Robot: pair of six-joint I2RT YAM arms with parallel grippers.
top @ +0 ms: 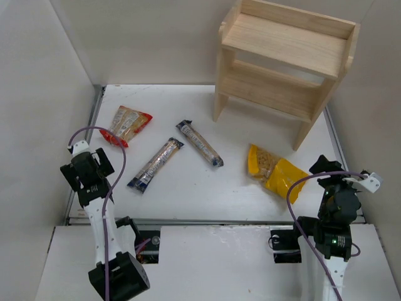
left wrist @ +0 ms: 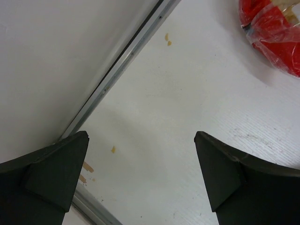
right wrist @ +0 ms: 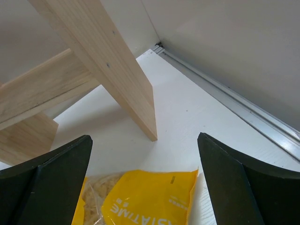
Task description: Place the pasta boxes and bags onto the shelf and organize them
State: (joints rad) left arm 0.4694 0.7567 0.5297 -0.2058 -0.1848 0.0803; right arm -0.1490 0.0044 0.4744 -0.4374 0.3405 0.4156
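Observation:
The pale wooden shelf [top: 285, 59] stands at the back right, both tiers bare. A yellow bag [top: 274, 168] lies on the table in front of it; it also shows in the right wrist view [right wrist: 145, 199] below a shelf leg [right wrist: 122, 75]. A red bag [top: 126, 125] lies at the left and shows at the left wrist view's top right corner [left wrist: 274, 33]. Two slim dark-blue spaghetti packs [top: 156, 163] [top: 199, 143] lie in the middle. My left gripper [left wrist: 140, 178] is open and empty near the table's left rail. My right gripper [right wrist: 145, 183] is open and empty, just near of the yellow bag.
White walls enclose the table on the left, back and right. A metal rail [left wrist: 126, 51] runs along the left edge and another [right wrist: 234, 101] along the right edge. Small crumbs [left wrist: 166, 40] lie on the white tabletop.

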